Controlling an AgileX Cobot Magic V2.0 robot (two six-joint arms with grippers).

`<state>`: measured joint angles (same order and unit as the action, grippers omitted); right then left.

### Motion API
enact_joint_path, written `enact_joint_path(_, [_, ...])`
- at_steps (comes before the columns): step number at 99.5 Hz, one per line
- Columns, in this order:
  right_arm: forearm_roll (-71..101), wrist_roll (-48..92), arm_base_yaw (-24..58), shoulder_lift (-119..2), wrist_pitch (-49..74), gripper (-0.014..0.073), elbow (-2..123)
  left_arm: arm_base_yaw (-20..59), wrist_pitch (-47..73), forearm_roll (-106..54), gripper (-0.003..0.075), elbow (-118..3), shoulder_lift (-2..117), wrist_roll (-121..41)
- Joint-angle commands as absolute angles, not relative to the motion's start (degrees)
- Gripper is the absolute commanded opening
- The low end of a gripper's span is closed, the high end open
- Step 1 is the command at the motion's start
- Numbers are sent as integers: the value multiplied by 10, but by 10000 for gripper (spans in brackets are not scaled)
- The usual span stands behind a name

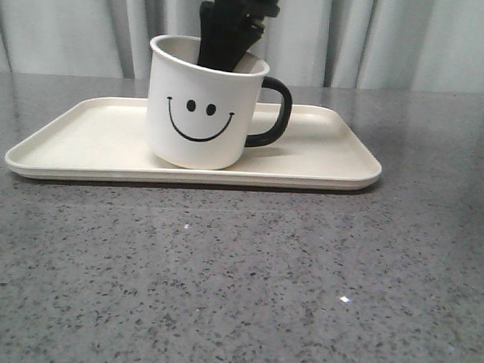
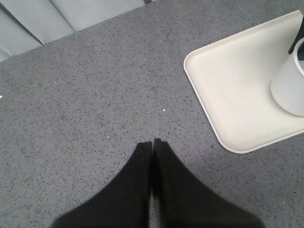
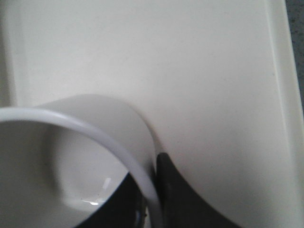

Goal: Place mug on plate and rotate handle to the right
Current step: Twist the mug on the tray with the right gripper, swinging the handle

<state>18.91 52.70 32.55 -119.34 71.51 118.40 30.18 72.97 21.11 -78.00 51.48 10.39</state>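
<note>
The white mug (image 1: 198,114) with a black smiley face stands on the cream plate (image 1: 83,138), slightly tilted. Its black handle (image 1: 275,111) points to the right. My right gripper (image 1: 229,44) reaches down from above and is shut on the mug's far rim, one finger inside and one outside, as the right wrist view (image 3: 151,190) shows. The mug's rim (image 3: 95,130) and the plate (image 3: 199,71) fill that view. My left gripper (image 2: 152,142) is shut and empty above bare table, apart from the plate's corner (image 2: 223,85). The mug's edge (image 2: 289,90) shows there too.
The plate lies on a grey speckled tabletop (image 1: 237,286). Pale curtains (image 1: 72,29) hang behind the table's far edge.
</note>
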Motion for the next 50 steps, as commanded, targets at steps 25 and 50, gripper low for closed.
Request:
enact_joint_path(25, [202,526,325,-1162,765,68,1202,302,722,220,-20,-792,512,110])
enact_joint_path(50, [205,526,325,-1159,765,69,1202,302,722,220,-20,-792,512,110])
